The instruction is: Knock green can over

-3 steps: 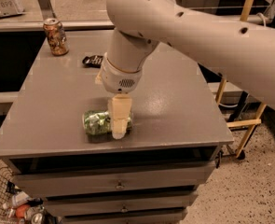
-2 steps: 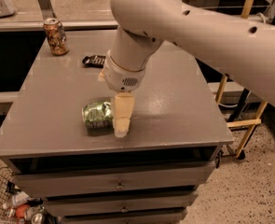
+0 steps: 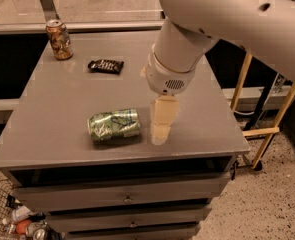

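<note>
The green can [image 3: 114, 126] lies on its side on the grey cabinet top [image 3: 62, 104], near the front edge, its silver top facing left. My gripper [image 3: 160, 127] hangs from the white arm just right of the can, its cream finger pointing down at the surface, a small gap between it and the can. It holds nothing.
An orange-brown patterned can [image 3: 59, 39] stands upright at the back left corner. A dark snack wrapper [image 3: 105, 65] lies behind the green can. A wooden frame [image 3: 259, 131] stands to the right of the cabinet. A wire basket with litter [image 3: 17, 219] sits on the floor at the lower left.
The view has not changed. The gripper, which overlapped the can's right end, now stands apart from it on the right. The can stays on its side.
</note>
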### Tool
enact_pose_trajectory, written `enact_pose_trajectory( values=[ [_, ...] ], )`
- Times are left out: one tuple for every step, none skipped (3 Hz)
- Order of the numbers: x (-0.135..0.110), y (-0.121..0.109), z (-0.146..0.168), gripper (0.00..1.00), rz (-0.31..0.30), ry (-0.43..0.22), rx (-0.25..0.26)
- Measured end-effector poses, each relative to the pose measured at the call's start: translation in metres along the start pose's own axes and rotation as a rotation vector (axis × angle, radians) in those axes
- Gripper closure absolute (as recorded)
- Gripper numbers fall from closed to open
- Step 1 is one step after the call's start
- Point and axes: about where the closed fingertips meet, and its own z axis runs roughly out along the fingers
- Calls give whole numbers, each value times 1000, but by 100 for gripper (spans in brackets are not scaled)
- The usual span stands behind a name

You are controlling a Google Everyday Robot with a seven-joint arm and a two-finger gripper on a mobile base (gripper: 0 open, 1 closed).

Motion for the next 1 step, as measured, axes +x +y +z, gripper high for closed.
enact_pose_trajectory(
  values=[
    [38, 3, -13, 0, 79, 37, 21]
  ],
)
